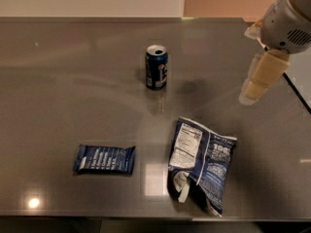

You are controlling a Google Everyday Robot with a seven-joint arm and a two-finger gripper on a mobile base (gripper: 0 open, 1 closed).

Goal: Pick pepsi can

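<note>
The pepsi can (156,67) stands upright on the grey table (73,81), toward the back middle. It is dark blue with a silver top and an opened tab hole. My gripper (251,93) hangs at the right side, above the table surface, well to the right of the can and a little nearer the front. It holds nothing that I can see.
A dark blue chip bag (200,163) with a white nutrition label lies crumpled at the front right. A flat dark blue snack-bar wrapper (104,159) lies at the front left. The table's right edge (297,91) runs just right of the gripper.
</note>
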